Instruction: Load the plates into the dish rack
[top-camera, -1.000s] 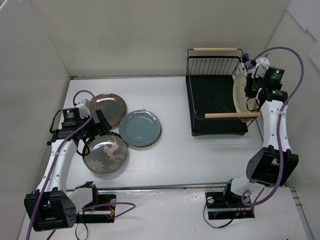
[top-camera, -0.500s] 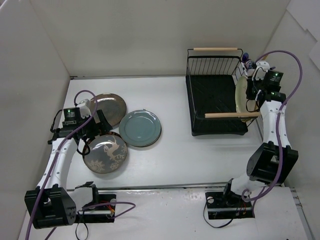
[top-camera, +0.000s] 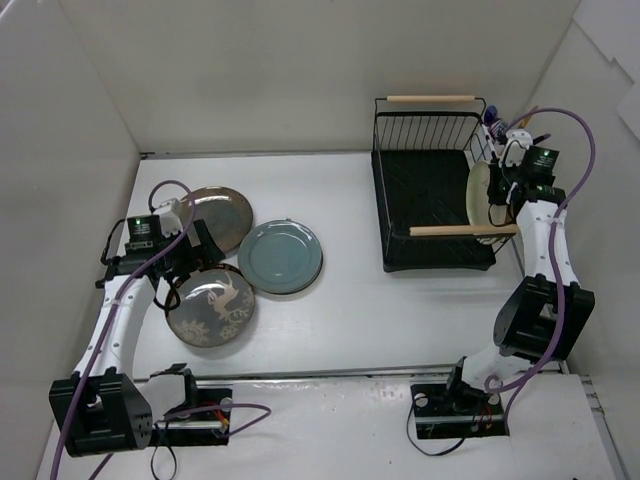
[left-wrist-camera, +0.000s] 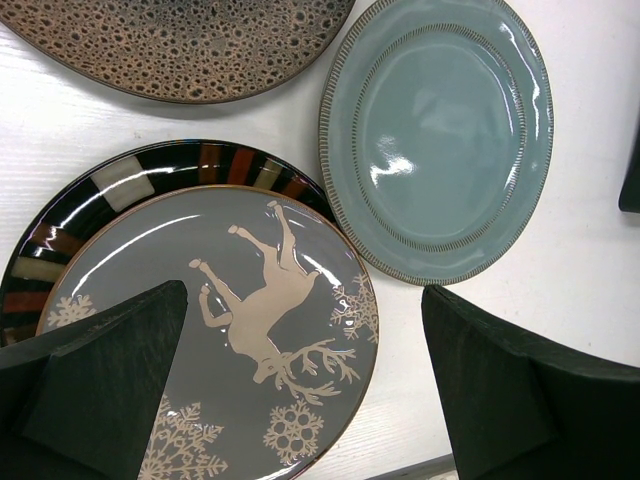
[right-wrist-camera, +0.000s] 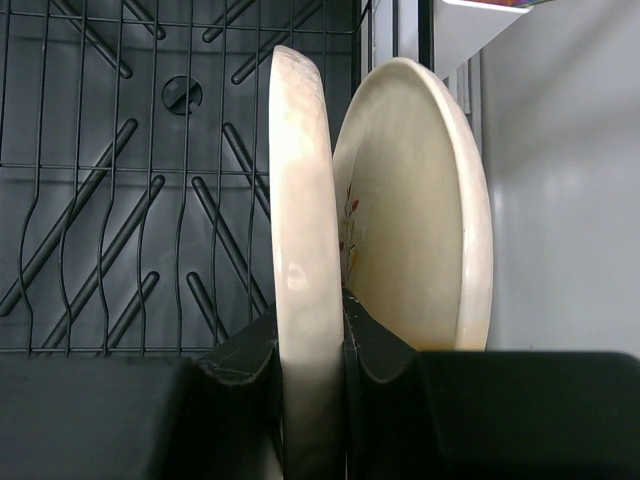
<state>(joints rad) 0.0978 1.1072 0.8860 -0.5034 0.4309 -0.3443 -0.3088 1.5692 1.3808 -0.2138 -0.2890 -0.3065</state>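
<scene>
My right gripper is shut on the rim of a cream plate and holds it on edge at the right end of the black wire dish rack. In the right wrist view my gripper pinches this plate. A second cream plate with a leaf motif stands just to its right. My left gripper is open and empty, hovering over a dark grey deer plate. That plate lies on a dark-rimmed striped plate. A teal plate and a brown-bronze plate lie beside it.
The rack has wooden rod handles at its far and near sides. A utensil cup hangs at its back right. White walls enclose the table on the left, back and right, close to the right arm.
My right gripper has moved down with the cream plate and turned it more on edge in the rack. The left arm has not moved.
</scene>
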